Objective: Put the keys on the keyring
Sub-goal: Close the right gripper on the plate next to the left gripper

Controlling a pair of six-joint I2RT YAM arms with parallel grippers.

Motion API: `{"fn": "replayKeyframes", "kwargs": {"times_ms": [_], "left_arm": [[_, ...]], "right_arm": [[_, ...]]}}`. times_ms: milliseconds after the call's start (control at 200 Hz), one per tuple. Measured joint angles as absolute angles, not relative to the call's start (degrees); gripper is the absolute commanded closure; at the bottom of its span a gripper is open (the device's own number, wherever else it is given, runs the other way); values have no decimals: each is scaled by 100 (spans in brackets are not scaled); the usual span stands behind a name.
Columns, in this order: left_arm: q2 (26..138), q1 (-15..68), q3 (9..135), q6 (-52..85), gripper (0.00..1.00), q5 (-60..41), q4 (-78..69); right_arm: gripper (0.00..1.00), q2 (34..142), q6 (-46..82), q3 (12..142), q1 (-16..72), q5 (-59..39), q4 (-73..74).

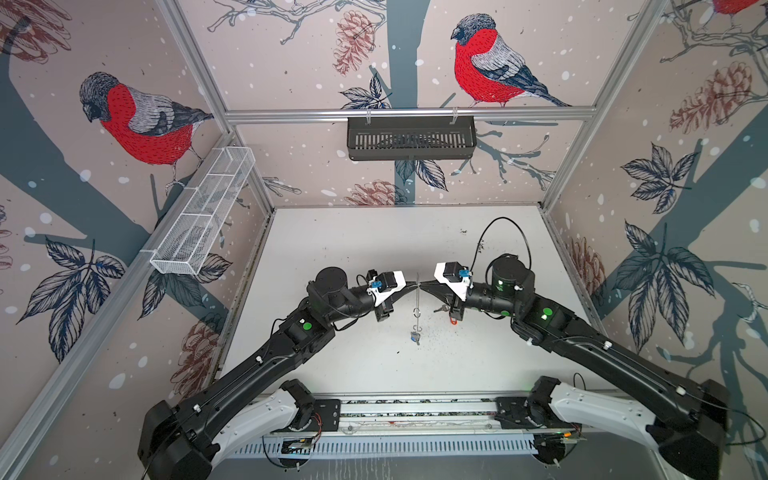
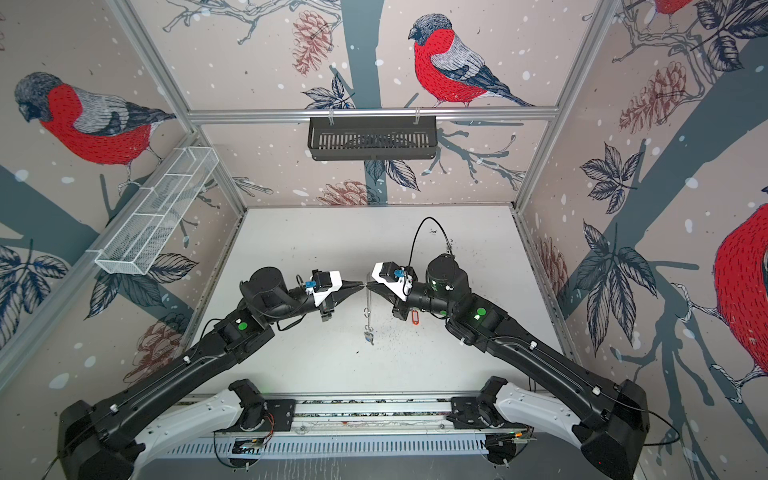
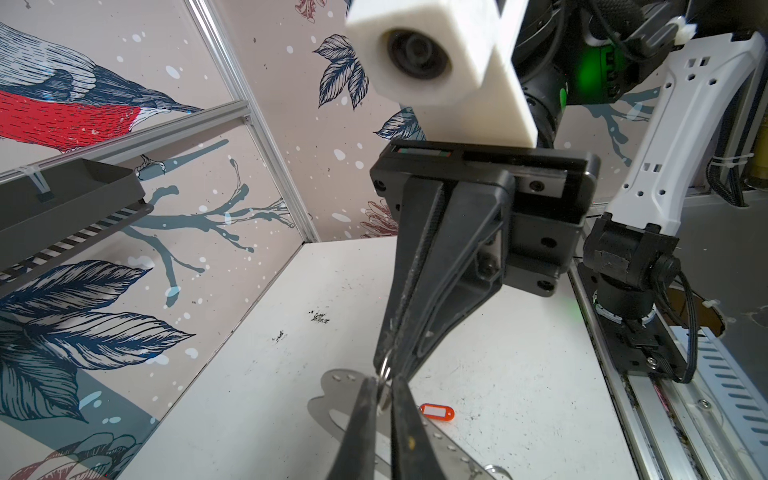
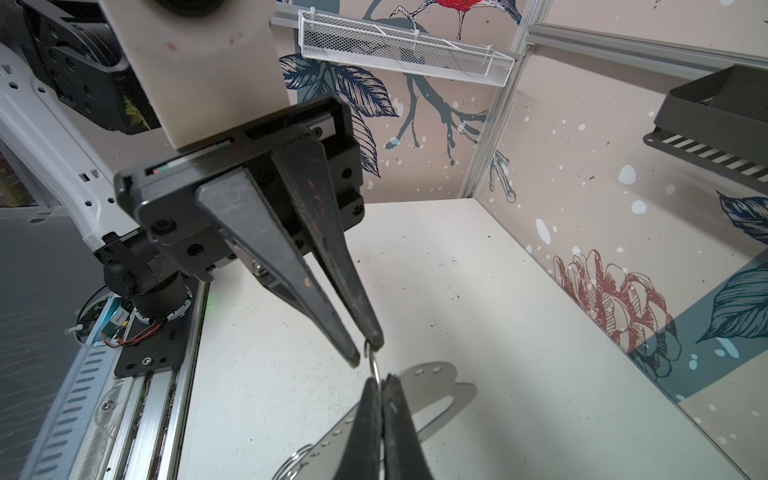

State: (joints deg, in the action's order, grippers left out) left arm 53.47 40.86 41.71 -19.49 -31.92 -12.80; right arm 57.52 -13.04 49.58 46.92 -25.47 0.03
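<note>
Black left hand point(image 4: 365, 352), fingers point(image 4: 307, 299) slightly apart, straddles a small ring point(image 4: 372, 361) on the upright keyring point(image 1: 417, 299); blue-tagged keys point(image 1: 415, 337) hang beneath it. Right hand point(image 4: 381, 384) pinches closed on that same ring. Red-tagged keys point(image 2: 414, 318) lie on the surface point(image 1: 353, 249) near its wrist.

Two arms stood over one tabletop point(image 1: 353, 249): one left arm point(image 1: 257, 361) and one right arm point(image 1: 602, 345). Each carried one pincer, so two in all: the left pincer point(image 3: 382, 384) and the right pincer point(image 4: 380, 384). There was one keyring point(image 4: 440, 384), a single grey plate. Two key sets could be counted: one blue-tag key set point(image 1: 415, 338) and one red-orange-tag key set point(image 2: 414, 317). One metal ring point(image 4: 375, 363) showed between the pincers; a ring cluster point(image 4: 297, 459) further along the plate could not be counted. Two baskets hung on the walls: one white wire basket point(image 1: 203, 212) left, one dark slotted basket point(image 1: 411, 137) far.
</note>
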Motion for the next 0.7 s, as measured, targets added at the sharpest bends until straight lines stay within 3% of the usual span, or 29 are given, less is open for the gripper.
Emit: {"fn": "replayKeyframes", "kwargs": {"times_ms": [125, 700], "left_arm": [[5347, 4086, 4171, -1951, 100, -3190, -1278], [5365, 3887, 4237, -1789, 100, -3459, -1192]], "right_arm": [[100, 5771, -1326, 4960, 4696, -2571, 1], [100, 5776, -1365, 4971, 4742, -2580, 5]]}}
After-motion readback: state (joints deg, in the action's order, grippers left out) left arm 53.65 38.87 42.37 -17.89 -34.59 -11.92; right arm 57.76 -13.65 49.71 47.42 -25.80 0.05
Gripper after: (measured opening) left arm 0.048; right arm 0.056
